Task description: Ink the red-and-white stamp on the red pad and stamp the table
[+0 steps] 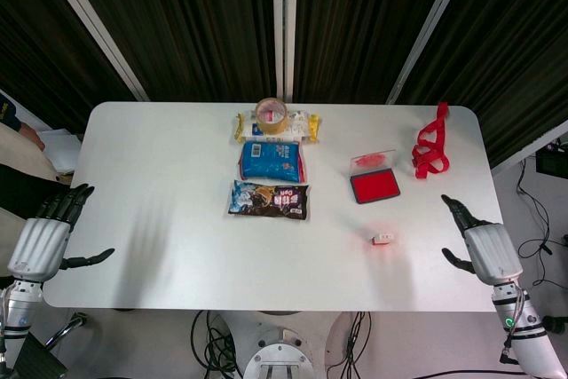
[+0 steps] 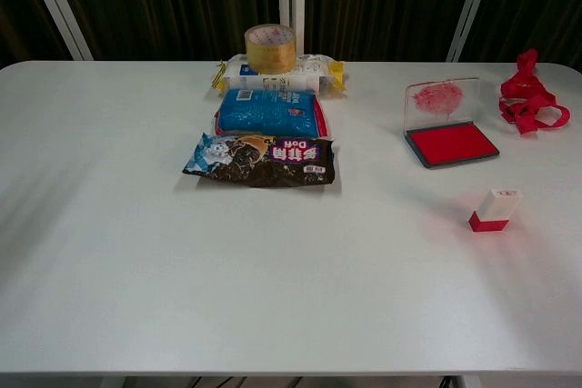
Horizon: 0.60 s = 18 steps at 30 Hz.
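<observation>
The red-and-white stamp (image 1: pixel 382 239) (image 2: pixel 496 209) stands on the white table (image 1: pixel 160 184), right of centre and near the front. Behind it lies the red ink pad (image 1: pixel 374 185) (image 2: pixel 452 144) with its clear lid raised. My right hand (image 1: pixel 479 244) hovers open at the table's right front edge, a short way right of the stamp and holding nothing. Off the left front corner, my left hand (image 1: pixel 43 239) is open too, fingers spread. Neither hand shows in the chest view.
A dark snack bag (image 1: pixel 269 200), a blue packet (image 1: pixel 272 161) and a white packet topped by a tape roll (image 1: pixel 272 114) line up at the table's middle back. A red strap (image 1: pixel 430 144) lies at the far right. A person stands beyond the left edge.
</observation>
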### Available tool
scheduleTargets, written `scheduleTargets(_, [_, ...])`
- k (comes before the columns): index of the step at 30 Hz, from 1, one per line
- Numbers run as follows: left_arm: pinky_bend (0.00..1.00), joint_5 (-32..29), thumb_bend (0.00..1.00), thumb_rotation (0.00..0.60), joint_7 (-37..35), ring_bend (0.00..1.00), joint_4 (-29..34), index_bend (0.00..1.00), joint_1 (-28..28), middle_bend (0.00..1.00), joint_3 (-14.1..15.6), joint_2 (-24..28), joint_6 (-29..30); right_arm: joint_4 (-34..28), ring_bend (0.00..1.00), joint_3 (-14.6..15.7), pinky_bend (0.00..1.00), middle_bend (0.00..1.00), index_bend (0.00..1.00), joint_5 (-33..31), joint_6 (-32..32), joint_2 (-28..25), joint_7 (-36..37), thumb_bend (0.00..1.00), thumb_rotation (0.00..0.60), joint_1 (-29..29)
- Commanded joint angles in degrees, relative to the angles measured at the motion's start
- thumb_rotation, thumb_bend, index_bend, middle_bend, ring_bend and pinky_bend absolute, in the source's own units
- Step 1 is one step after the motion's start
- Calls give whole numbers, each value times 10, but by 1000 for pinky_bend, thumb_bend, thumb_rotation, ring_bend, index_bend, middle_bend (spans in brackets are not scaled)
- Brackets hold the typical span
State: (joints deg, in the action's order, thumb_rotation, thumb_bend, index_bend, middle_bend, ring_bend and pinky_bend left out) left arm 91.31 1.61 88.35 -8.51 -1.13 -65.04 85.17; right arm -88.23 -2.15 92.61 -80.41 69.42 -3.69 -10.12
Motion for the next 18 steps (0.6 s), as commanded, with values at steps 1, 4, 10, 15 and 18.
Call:
scheduleTargets(1, [189,0,9,283,-2,112,-1,35,1,77,1,1,0,-1,847,10,1000,218,0,5,43,22,-65,118,600,-25])
scheduleTargets(4, [189,-2,9,282,-8,112,-6,35,4,77,4,0,0,-16,845,8,1000,188,0,-9,75,38,-111,121,600,-39])
scheduleTargets(10, [189,-7,9,282,-26,112,-22,35,8,77,7,-3,-2,-9,845,-9,1000,185,3,-38,79,92,-179,140,600,-47])
scheduleTargets(15, [189,-8,8,285,-42,112,-34,35,5,77,8,-5,-8,16,845,-19,1000,227,140,-65,91,142,-217,176,600,-58])
scheduleTargets(18, [190,-7,9,289,-50,112,-39,35,4,77,8,-4,-8,25,845,-22,1000,245,185,-78,101,165,-233,177,600,-65])
